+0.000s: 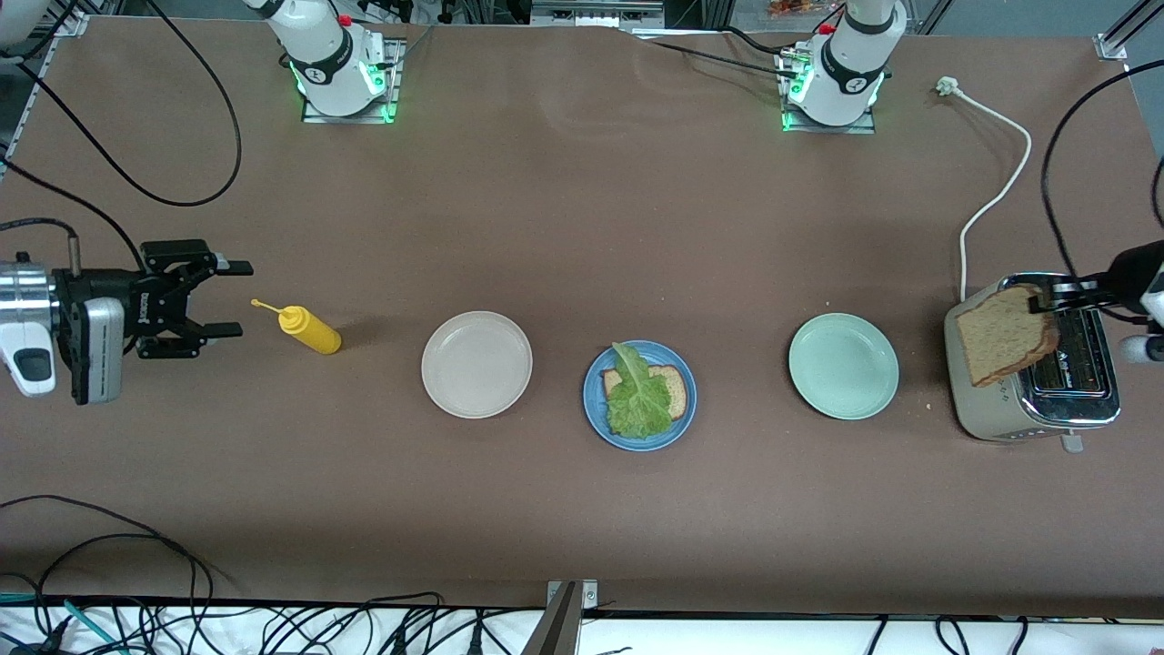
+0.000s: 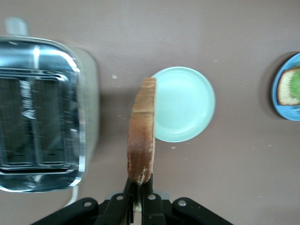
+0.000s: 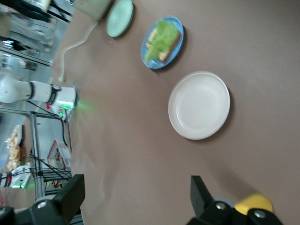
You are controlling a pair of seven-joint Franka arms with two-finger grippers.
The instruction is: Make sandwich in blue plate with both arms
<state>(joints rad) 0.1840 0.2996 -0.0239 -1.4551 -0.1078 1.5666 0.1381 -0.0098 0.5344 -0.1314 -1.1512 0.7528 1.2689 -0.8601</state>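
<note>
The blue plate [image 1: 639,395] sits mid-table and carries one slice of brown bread [image 1: 673,389] with a crinkled green lettuce leaf [image 1: 637,400] on top; the plate [image 3: 161,42] also appears in the right wrist view. My left gripper [image 1: 1046,300] is up over the toaster [image 1: 1032,368], shut on a second brown bread slice [image 1: 1005,335] that hangs on edge from its fingers [image 2: 140,187]. My right gripper [image 1: 232,298] waits open and empty at the right arm's end of the table, beside the yellow bottle.
A yellow mustard bottle [image 1: 309,329] lies beside the right gripper. A beige-white plate [image 1: 476,364] and a pale mint-green plate [image 1: 843,366] flank the blue plate, both bare. The silver toaster's white cord [image 1: 996,191] runs toward the arm bases.
</note>
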